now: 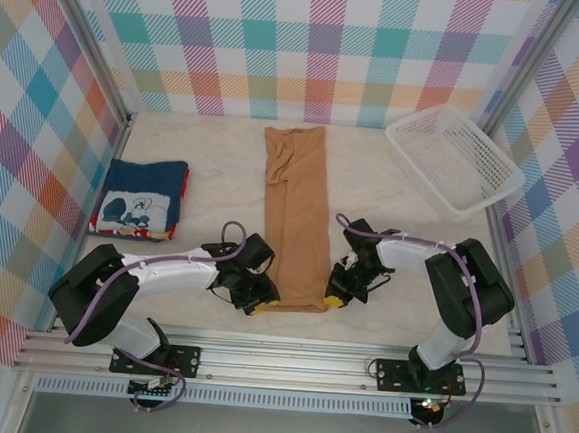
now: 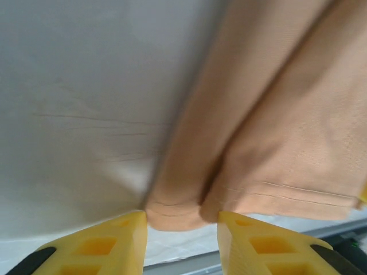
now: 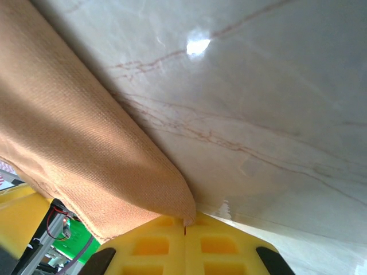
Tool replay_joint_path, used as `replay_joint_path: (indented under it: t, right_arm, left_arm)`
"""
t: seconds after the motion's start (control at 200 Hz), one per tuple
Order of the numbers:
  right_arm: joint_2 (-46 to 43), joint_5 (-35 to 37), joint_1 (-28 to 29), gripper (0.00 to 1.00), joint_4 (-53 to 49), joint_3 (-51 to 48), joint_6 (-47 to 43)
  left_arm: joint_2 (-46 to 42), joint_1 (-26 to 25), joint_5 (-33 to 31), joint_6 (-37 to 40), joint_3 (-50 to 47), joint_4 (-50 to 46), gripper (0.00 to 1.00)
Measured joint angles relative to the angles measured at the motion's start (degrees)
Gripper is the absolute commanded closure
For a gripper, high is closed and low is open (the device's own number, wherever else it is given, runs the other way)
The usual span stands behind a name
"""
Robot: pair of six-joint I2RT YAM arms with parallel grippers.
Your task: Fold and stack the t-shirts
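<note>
Leftmost, the navy blue t-shirt (image 1: 142,200) lies folded into a neat rectangle on the table (image 1: 214,160), close to the left wall, with its white cartoon print facing up.

Next along, the left arm (image 1: 165,272) reaches low across the table. The left jaws stand partly open around the near left corner of the tan-orange t-shirt (image 1: 294,217) (image 2: 275,143) (image 3: 74,126). In the left wrist view, that rounded corner of folded cloth sits between the two yellow fingertips (image 2: 129,226), which are level with its sides. I cannot tell whether they press on it.

The tan-orange t-shirt is folded into a long narrow strip in the middle of the table, well apart from the navy one. It runs from the near edge toward the back wall and is rumpled at its far end.

At the strip's near right corner, the right arm (image 1: 407,254) bends in. The right jaws are fully closed, nipping the very tip of the cloth where the yellow fingers (image 3: 223,249) meet.

Farther right, the white plastic mesh basket (image 1: 453,154) sits in the back right corner, set at an angle to the walls.
</note>
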Motion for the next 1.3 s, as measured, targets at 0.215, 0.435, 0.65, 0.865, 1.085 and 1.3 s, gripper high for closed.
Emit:
replay_joint_path:
  t: [0.215,0.435,0.65,0.865,1.085,1.3]
  right_arm:
    - [0.26,0.00,0.00,1.00,-0.55,0.28,-0.48]
    - [0.50,0.00,0.00,1.00,-1.03,0.61,-0.63]
    - [0.74,0.02,0.00,1.00,-1.57,1.01,-0.79]
    - [0.72,0.00,0.00,1.00,-1.97,1.07,-0.85]
    - [-1.40,-0.79,1.46,1.00,-5.29,1.33,-0.70]
    - [-10.73,-2.27,2.56,1.00,-8.61,1.49,2.05]
  left_arm:
    - [0.00,0.00,-0.92,0.94,0.11,-2.10,0.64]
    - [3.26,0.00,-0.76,0.85,2.03,-3.50,0.70]
    - [5.11,0.02,-1.20,0.85,3.98,-6.45,1.00]
    - [3.91,-0.11,-3.32,0.50,3.74,-4.63,1.00]
    - [-3.04,-0.11,-4.59,-0.76,-0.07,-4.02,1.00]
    - [-11.85,-0.09,-5.97,-1.44,0.42,-7.10,1.00]
